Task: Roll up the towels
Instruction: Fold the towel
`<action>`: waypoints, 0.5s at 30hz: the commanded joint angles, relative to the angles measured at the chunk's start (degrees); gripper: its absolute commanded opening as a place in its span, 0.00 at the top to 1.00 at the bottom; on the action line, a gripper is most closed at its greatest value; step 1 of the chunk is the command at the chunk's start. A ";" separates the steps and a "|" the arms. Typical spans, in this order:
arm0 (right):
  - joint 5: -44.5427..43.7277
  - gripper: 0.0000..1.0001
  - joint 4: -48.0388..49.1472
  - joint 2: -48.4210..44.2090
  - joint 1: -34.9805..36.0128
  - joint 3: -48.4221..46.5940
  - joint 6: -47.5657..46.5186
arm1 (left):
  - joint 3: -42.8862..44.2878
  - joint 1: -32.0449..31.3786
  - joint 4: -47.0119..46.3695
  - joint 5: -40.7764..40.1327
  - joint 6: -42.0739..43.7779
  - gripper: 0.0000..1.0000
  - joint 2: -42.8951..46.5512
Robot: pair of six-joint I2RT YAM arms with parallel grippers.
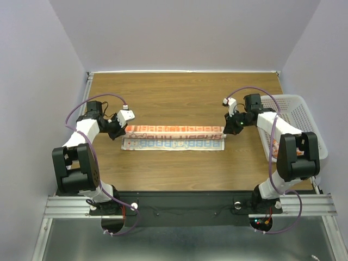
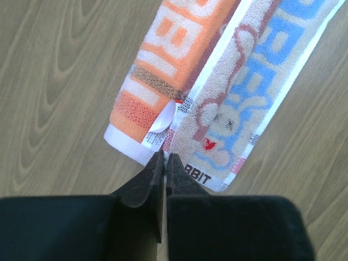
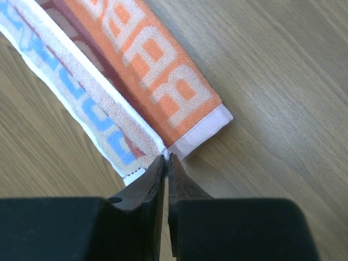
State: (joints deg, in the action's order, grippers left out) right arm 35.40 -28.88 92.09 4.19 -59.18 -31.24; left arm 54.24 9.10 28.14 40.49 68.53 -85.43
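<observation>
So one towel lies stretched across the middle of the counter (image 1: 179, 98), with the left gripper (image 2: 165, 159) and right gripper (image 3: 167, 159) each pinched shut on just an end edge. With that thin a bite I reckon the cloth could slip free, or only one layer gets dragged along.

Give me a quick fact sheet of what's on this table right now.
towel: long flat strip, orange band beside blue-lettered band, not yet rolled
left jaws: shut, pinching the strip's left end
right jaws: shut, pinching its right end
basket: white, perforated, at the table's right edge
table: wood
</observation>
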 commanded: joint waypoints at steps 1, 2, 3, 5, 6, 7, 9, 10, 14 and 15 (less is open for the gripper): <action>1.16 0.89 -2.93 -0.51 -0.41 -0.41 -3.03 | -1.33 0.56 2.44 -0.59 3.44 0.79 1.58; 1.77 0.82 -3.72 -0.51 -0.32 -0.59 -3.99 | -1.15 0.48 3.23 -0.41 3.80 0.71 1.67; 1.87 0.65 -5.20 -0.60 -0.41 -1.11 -4.17 | -0.89 0.65 5.50 -0.24 4.93 0.62 1.84; 2.13 0.55 -6.88 -1.21 -0.41 -1.81 -5.48 | 0.43 0.56 8.76 0.46 6.52 0.54 2.19; 2.31 0.53 -8.54 -2.09 -0.32 -2.17 -5.93 | 0.95 0.56 11.82 0.55 7.83 0.51 2.63; 2.31 0.53 -9.17 -2.70 -0.41 -2.43 -6.28 | 1.31 0.56 12.81 0.64 8.02 0.50 3.07; 2.31 0.53 -11.01 -4.63 -0.41 -3.40 -6.28 | 1.66 0.56 15.61 0.56 10.20 0.49 4.99; 2.48 0.53 -11.45 -5.16 -0.32 -3.66 -6.28 | 1.49 0.56 15.37 0.38 9.96 0.49 5.96; 4.24 0.53 -12.69 -5.35 -0.32 -5.51 -4.01 | 1.04 0.65 14.32 1.25 9.34 0.49 8.26; 4.59 0.53 -12.95 -4.91 -0.41 -6.21 -3.74 | 1.31 0.57 14.22 1.43 8.82 0.51 8.17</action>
State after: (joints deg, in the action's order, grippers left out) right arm 37.26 -39.99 88.44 4.14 -61.60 -35.73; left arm 53.69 9.47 39.90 40.10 76.36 -79.59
